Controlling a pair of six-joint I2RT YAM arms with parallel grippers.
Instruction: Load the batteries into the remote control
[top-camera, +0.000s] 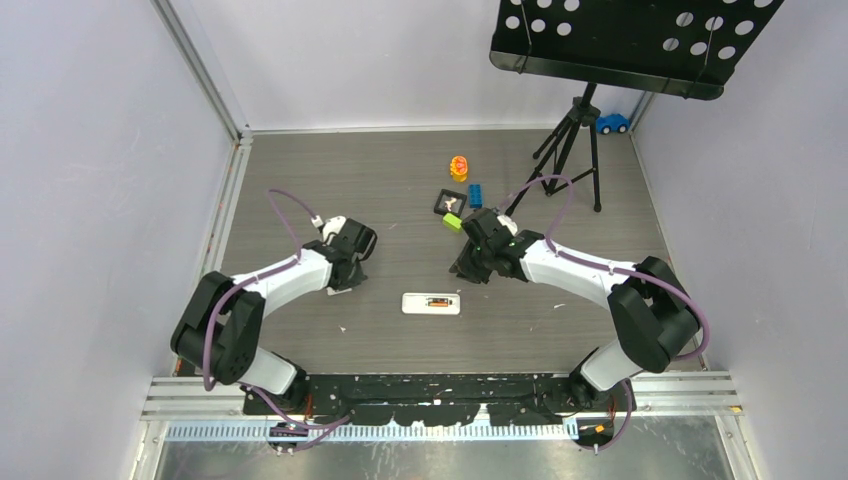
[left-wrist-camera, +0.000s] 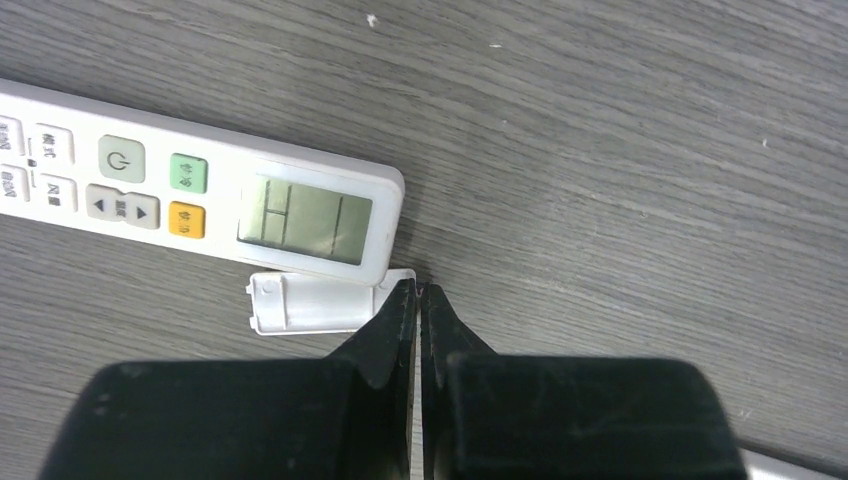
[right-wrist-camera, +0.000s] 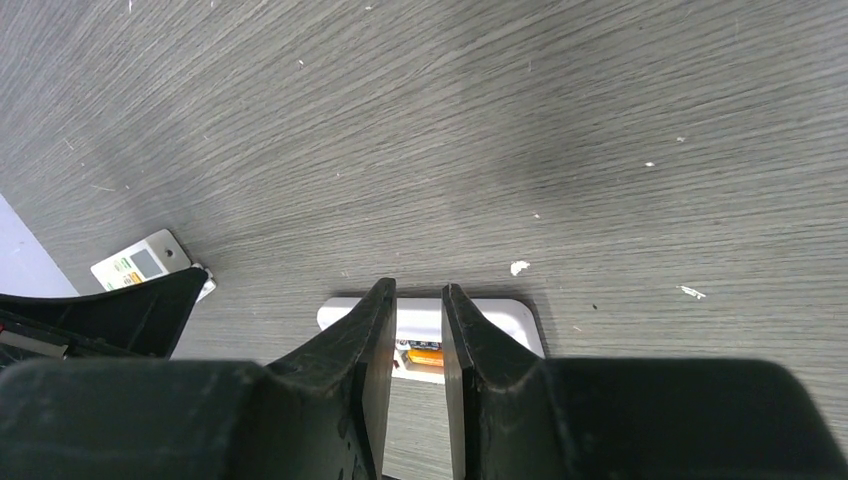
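Lying mid-table: remote control (top-camera: 412, 303), back up, recess open — batteries (right-wrist-camera: 424, 356) inside.
Right claw (right-wrist-camera: 418, 292): partly open, holding nothing, poised behind the remote control.
Left claw (left-wrist-camera: 418, 292): closed tip to tip, empty — tips at the corner of a loose white cover (left-wrist-camera: 310, 304).
Second remote (left-wrist-camera: 200, 195): face up, just beside the cover.
Table (top-camera: 400, 190): grey wood-grain.
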